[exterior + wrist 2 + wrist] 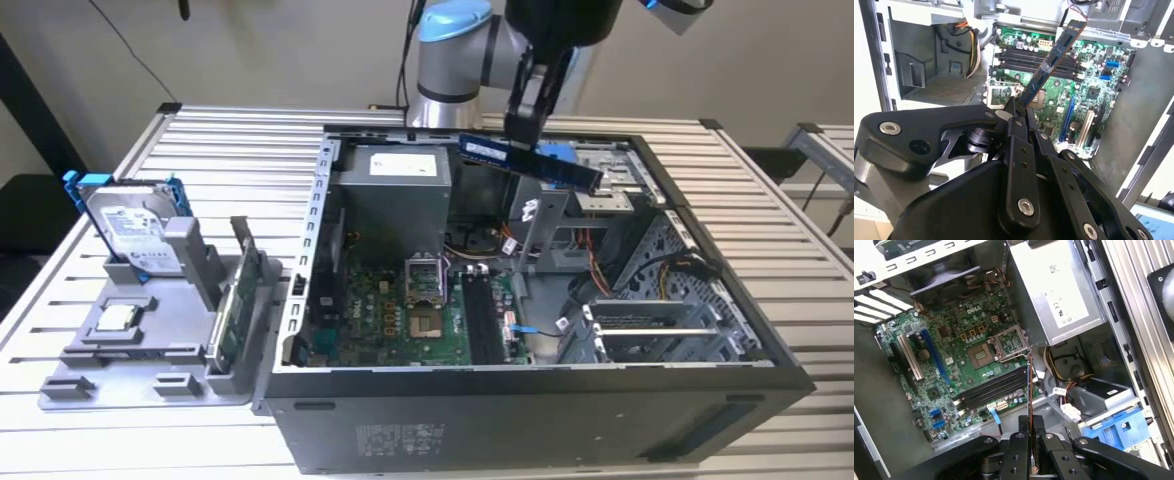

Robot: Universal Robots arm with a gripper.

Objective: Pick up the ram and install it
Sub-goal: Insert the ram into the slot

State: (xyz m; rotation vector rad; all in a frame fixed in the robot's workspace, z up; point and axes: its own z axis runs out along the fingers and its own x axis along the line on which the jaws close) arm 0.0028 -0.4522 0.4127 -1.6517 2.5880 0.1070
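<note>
The ram (537, 160) is a long, thin, dark stick hanging tilted above the open computer case (534, 400), with my gripper (515, 128) shut on it near its middle. In the second wrist view the ram (1049, 62) reaches out from the gripper (1016, 107) over the green motherboard (1089, 95) and its dark memory slots (1024, 56). In the first wrist view the ram (1029, 390) is seen edge-on, rising from the gripper (1032, 434) across the memory slots (994, 387). In the exterior view the slots (478, 315) lie well below the stick.
A grey fixture (134, 355) on the exterior view's left holds a silver hard drive in a blue frame (134, 228), a green circuit board on edge (238, 305) and a small chip (118, 318). Inside the case are the power supply (394, 190), cables (487, 240) and drive bays (654, 320).
</note>
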